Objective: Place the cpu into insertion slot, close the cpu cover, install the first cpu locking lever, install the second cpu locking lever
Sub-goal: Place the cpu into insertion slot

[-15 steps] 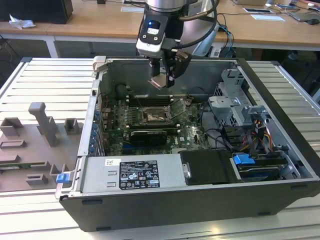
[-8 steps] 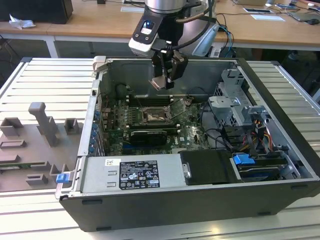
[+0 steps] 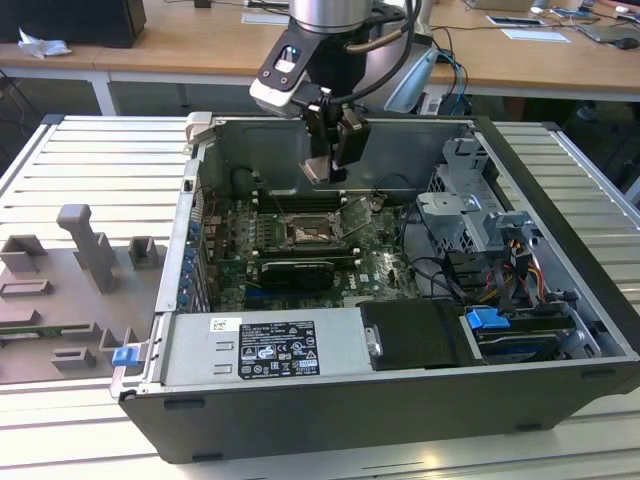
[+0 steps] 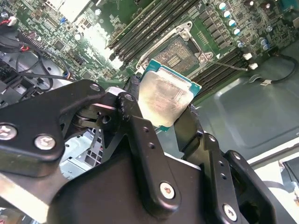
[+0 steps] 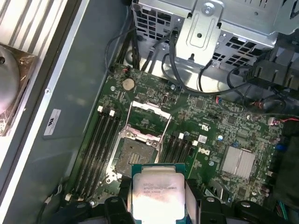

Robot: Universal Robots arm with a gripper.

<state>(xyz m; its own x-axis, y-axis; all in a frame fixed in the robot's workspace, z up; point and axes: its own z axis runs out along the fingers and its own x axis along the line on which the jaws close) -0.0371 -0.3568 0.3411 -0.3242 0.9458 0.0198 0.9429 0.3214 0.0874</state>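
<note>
My gripper (image 3: 323,170) hangs inside the open computer case, shut on the cpu (image 3: 317,172), a pale silver square chip with a green edge. In both wrist views the black fingers (image 4: 134,109) clamp two opposite sides of the cpu (image 4: 164,97) (image 5: 156,190). The chip is in the air, apart from the board. The insertion slot (image 5: 132,153) (image 4: 176,52) (image 3: 307,233) lies open on the green motherboard, a short way beyond the chip, its brownish centre uncovered. The cpu cover (image 5: 148,119), a thin metal frame, is swung up away from the socket.
Long black memory slots (image 5: 96,140) flank the socket on both sides. A metal drive cage (image 3: 465,215) with loose cables (image 5: 187,70) fills the case toward the exterior view's right. A power supply (image 3: 265,347) sits along the front wall. Grey fixture blocks (image 3: 85,250) stand on the table.
</note>
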